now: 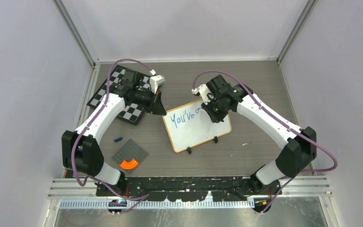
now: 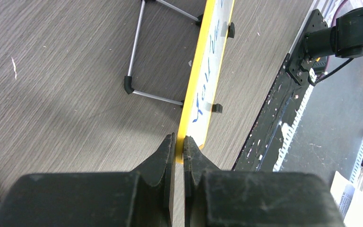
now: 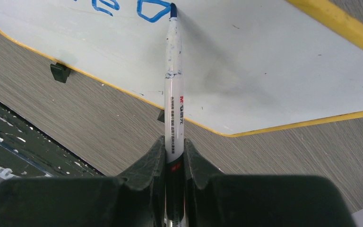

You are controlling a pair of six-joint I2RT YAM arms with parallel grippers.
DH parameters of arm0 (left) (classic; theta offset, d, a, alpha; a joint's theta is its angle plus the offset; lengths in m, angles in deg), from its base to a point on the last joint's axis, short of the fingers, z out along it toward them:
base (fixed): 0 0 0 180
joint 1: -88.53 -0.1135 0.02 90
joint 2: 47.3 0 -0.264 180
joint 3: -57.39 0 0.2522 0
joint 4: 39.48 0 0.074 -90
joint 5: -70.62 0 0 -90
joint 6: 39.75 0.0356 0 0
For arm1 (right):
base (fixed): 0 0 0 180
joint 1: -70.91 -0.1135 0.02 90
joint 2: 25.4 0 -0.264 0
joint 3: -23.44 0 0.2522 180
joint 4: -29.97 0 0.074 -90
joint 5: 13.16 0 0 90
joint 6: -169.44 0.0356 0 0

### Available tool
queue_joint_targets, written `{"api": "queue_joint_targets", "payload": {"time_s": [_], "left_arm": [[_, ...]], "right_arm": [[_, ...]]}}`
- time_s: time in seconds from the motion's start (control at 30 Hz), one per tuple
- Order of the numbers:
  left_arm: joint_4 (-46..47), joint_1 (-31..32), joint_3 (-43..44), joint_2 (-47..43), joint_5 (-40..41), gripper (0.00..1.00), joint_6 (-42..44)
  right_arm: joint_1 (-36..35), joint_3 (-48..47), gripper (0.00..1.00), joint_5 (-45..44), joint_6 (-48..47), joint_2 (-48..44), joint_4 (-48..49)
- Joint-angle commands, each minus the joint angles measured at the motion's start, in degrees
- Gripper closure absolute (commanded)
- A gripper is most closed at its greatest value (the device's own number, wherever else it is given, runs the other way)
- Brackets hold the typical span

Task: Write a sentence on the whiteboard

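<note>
My left gripper (image 2: 179, 142) pinches the whiteboard (image 1: 196, 135), likely light and stiff, by its ten o'clock corner at mid-table (image 1: 264, 85). My right gripper (image 3: 174, 144) clamps the slick-looking pen (image 3: 173, 85), tip touching the board.

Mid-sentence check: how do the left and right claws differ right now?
The left claw pinches the yellow frame of the whiteboard; the right claw grips a marker. The left sits at the board's side edge; the right holds the marker tip on its writing face. Both are closed on something.
</note>
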Motion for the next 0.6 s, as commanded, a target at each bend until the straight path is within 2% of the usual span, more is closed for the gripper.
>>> {"api": "queue_joint_targets", "payload": {"time_s": [0.0,0.57], "left_arm": [[0.09,0.98,-0.59,0.26,0.93,1.00,0.79],[0.12,0.98,-0.58,0.58,0.84,1.00,0.74]], "right_arm": [[0.33,-2.07,1.00,-0.86,-0.61,0.14,1.39],[-2.28,6.12,1.00,2.09,1.20,-2.25,0.68]]}}
